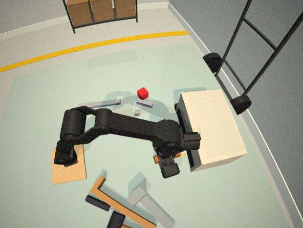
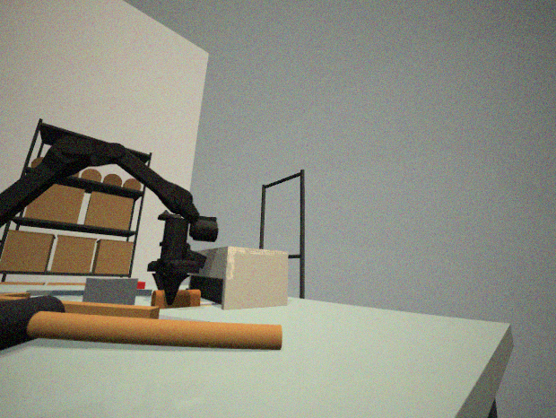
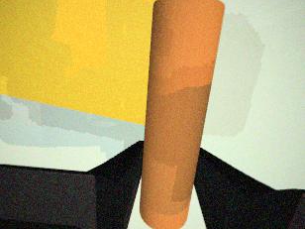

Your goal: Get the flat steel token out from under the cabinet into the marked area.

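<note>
My gripper (image 2: 170, 301) (image 3: 166, 149) points down and is shut on an orange rod (image 1: 156, 159) (image 2: 191, 297) (image 3: 180, 63), low over the table in front of the cabinet (image 1: 215, 122) (image 2: 256, 278). The rod lies crosswise between the fingers, one end toward the cabinet's dark lower front (image 1: 194, 160) (image 2: 209, 287). The yellow marked area (image 3: 99, 63) is left of the rod in the wrist view; only a sliver (image 1: 183, 155) shows in the top view, the arm hiding the rest. I cannot make out the steel token in any view.
A red cube (image 1: 142, 93), a short grey bar (image 1: 144, 102), a long grey bar (image 1: 107, 103) and a small block (image 1: 137, 112) lie beyond the arm. An orange angled tool (image 1: 117, 199), a grey angled piece (image 1: 158, 208) and dark-gripped parts lie at the near side.
</note>
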